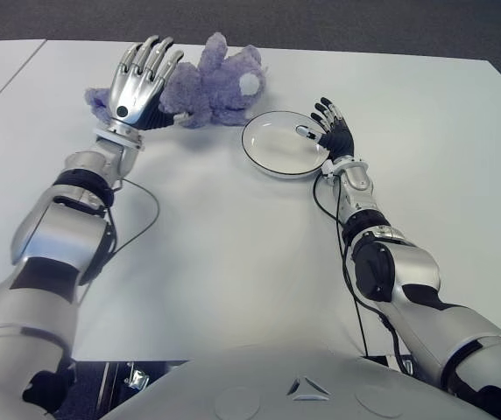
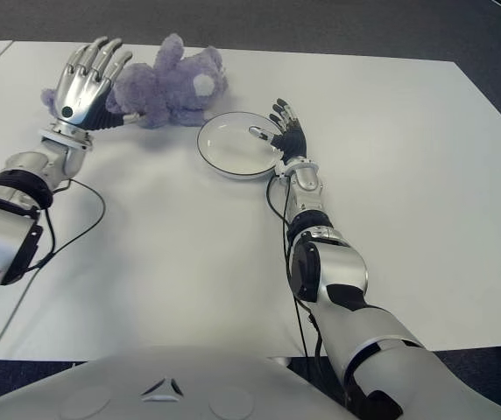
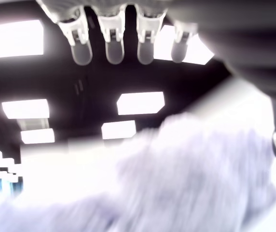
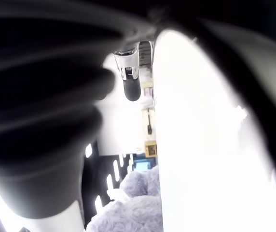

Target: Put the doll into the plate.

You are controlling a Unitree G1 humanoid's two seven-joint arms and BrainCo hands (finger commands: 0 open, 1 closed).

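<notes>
Fuzzy plush doll (image 1: 215, 83), seemingly glossy plate (image 1: 277, 144)

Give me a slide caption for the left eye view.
Left hand open against the purple doll; right hand open at the plate rim.

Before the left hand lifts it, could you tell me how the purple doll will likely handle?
The doll looks plush, so probably light and floppy; its limbs may sag. Its fuzzy surface should resist slipping from the left hand.

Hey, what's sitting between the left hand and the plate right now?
The purple doll lies between them: the left hand is against its left side, and the plate sits just off its right, as both eye views show. The right hand is on the plate's right rim.
</notes>
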